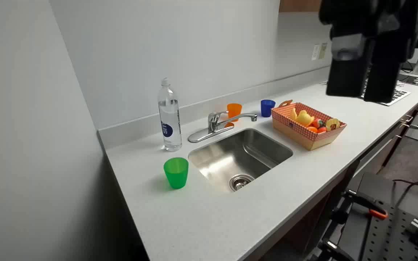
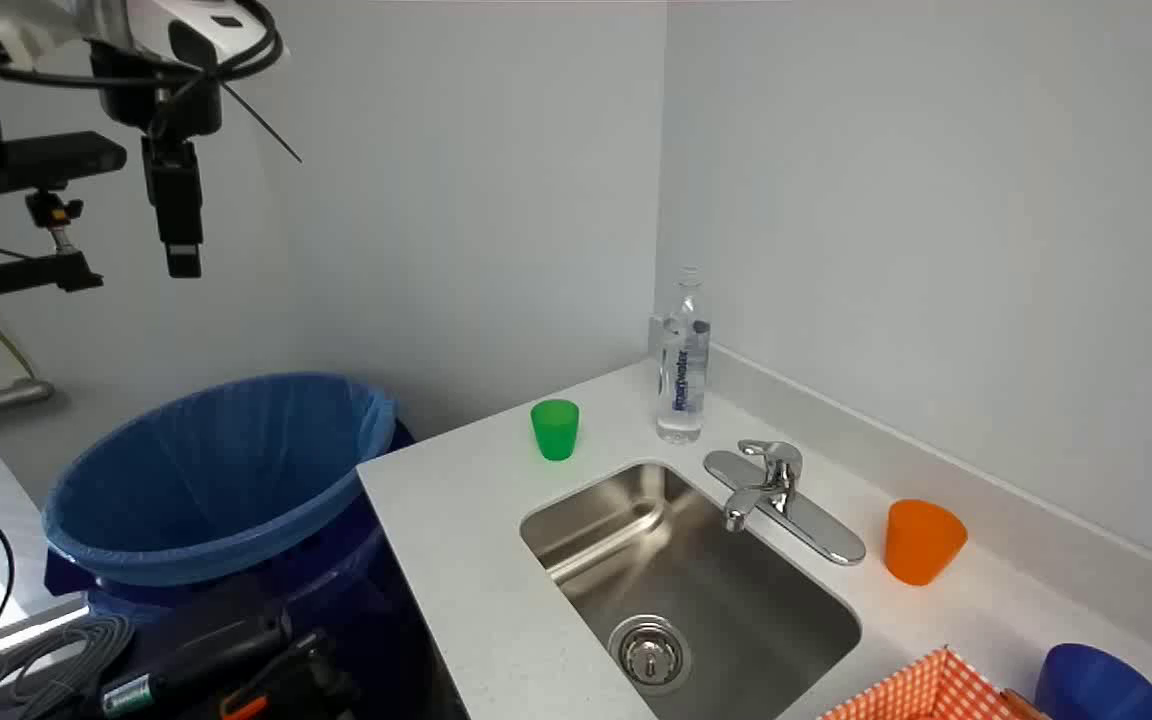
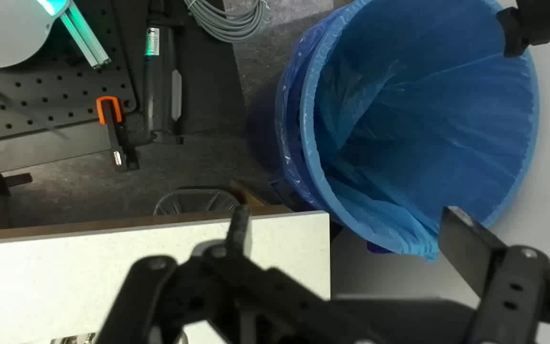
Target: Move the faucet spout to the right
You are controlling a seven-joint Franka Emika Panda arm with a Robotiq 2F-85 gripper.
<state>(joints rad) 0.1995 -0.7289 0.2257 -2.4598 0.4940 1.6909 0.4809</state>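
The faucet spout [image 1: 238, 116] is a slim chrome tube rising slightly from its chrome base [image 1: 202, 135], with its end over the back edge of the sink [image 1: 256, 156]. In an exterior view the spout [image 2: 744, 505] points toward the sink's inside, and a short handle [image 2: 761, 448] sits above it. My gripper [image 1: 363, 88] hangs high in the air, well away from the faucet; it also shows at the upper left in an exterior view [image 2: 184, 262]. In the wrist view the gripper [image 3: 346, 222] is open with nothing between its fingers. The spout is not visible there.
A water bottle [image 1: 169, 119] and green cup [image 1: 176, 172] stand left of the sink. An orange cup [image 2: 924, 542], blue cup [image 2: 1101, 685] and checked basket of toy food [image 1: 307, 127] stand past the faucet. A blue-lined bin [image 3: 428, 105] stands beside the counter end.
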